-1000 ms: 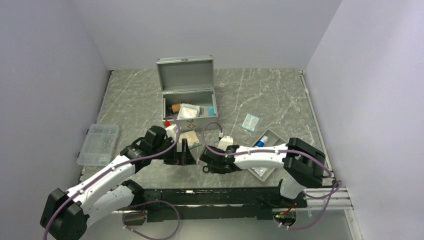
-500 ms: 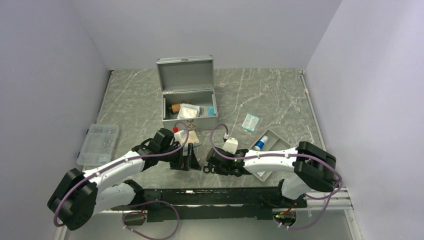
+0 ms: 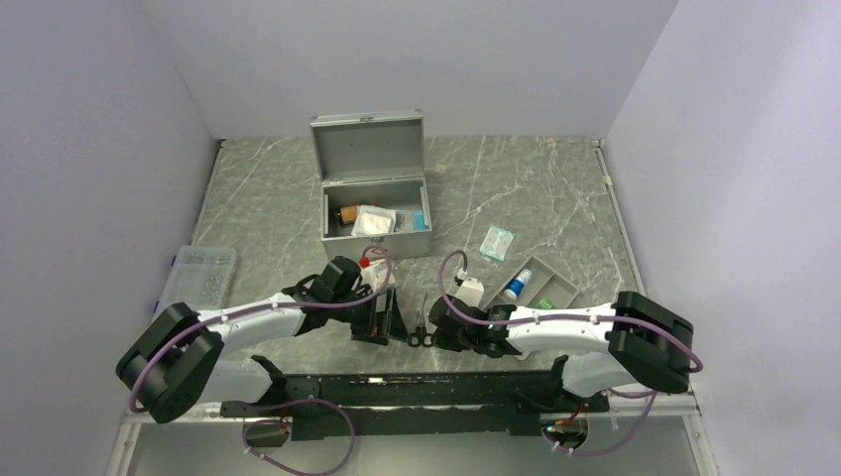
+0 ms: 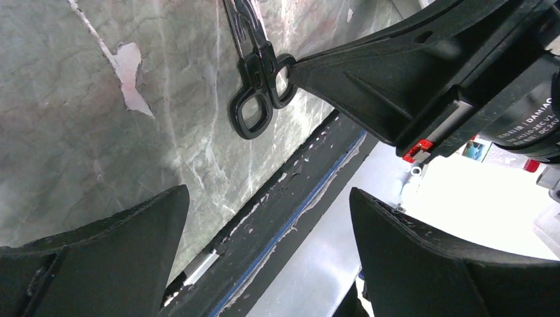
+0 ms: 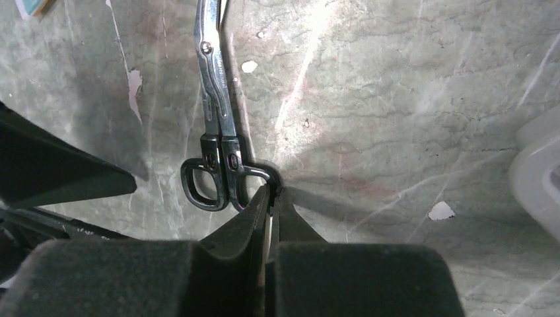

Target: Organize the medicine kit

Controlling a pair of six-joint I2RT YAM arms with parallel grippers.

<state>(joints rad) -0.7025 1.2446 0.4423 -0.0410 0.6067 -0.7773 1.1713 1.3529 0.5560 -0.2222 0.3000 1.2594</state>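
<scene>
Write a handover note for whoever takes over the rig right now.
The left gripper is open beside the scissors, holding nothing.
The right gripper is shut, tips at the scissors' handle loop, gripping it.
The scissors lie flat near the table's front edge. The kit stands open at the back, some items inside.
Left to do: scissors, packet and the bottle in the tray are outside the kit.

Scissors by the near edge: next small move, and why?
Probably bring the open left gripper over the scissors at their shanks and close. They lie flat on the table, and the shut right gripper holds them only by one handle loop.
</scene>
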